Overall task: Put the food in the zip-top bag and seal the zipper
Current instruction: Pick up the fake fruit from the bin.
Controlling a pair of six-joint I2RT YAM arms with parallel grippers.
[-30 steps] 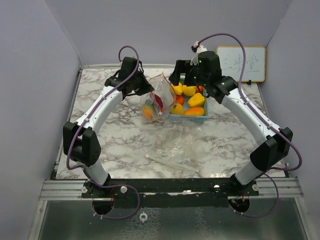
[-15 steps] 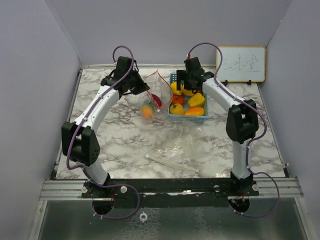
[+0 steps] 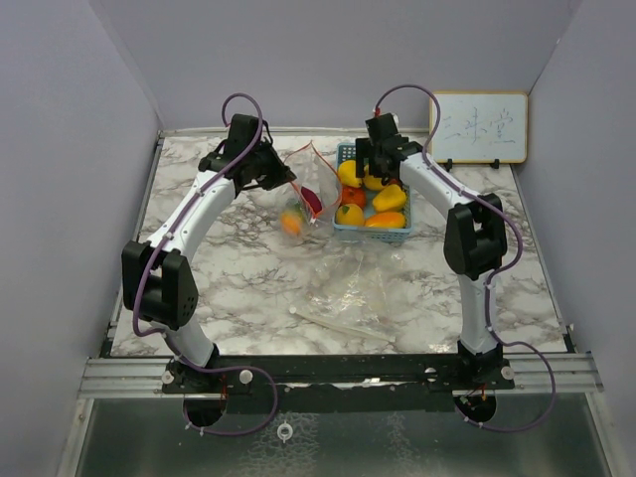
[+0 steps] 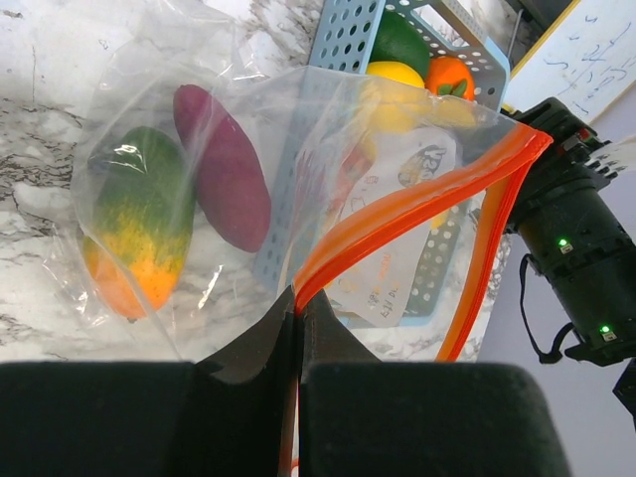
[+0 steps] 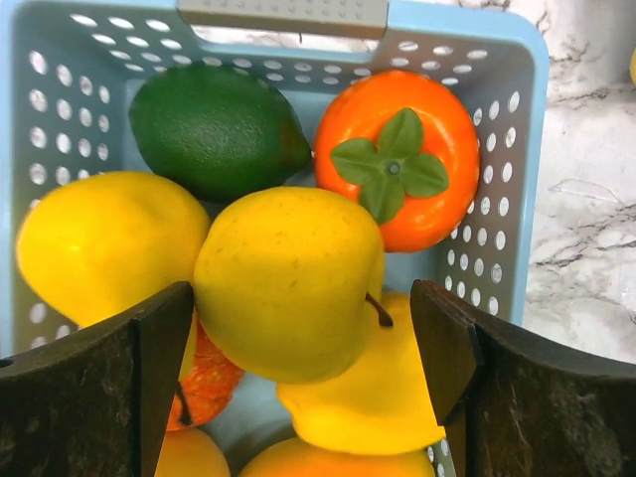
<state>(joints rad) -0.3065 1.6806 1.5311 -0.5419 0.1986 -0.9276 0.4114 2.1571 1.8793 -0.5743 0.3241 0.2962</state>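
My left gripper (image 4: pixel 296 308) is shut on the orange zipper edge of the clear zip-top bag (image 4: pixel 328 189), holding its mouth up beside the basket; the bag (image 3: pixel 303 199) holds a green-yellow-orange mango (image 4: pixel 139 224) and a purple piece (image 4: pixel 224 164). My right gripper (image 5: pixel 303 338) is open above the light blue basket (image 5: pixel 517 119), its fingers on either side of a yellow apple (image 5: pixel 288 283). Around the apple lie a green lime (image 5: pixel 214 124), an orange persimmon (image 5: pixel 397 149), and other yellow and orange fruits (image 5: pixel 99 243). In the top view the right gripper (image 3: pixel 376 164) hangs over the basket (image 3: pixel 373 199).
A second clear plastic bag (image 3: pixel 348 293) lies flat on the marble table (image 3: pixel 219 268) at the near centre. A small whiteboard (image 3: pixel 479 127) stands at the back right. Purple walls close in the left, back and right sides.
The right arm swung down from a high pose and now has its open gripper low over the basket around the yellow apple. The left gripper keeps holding the bag, shifted slightly to the left.
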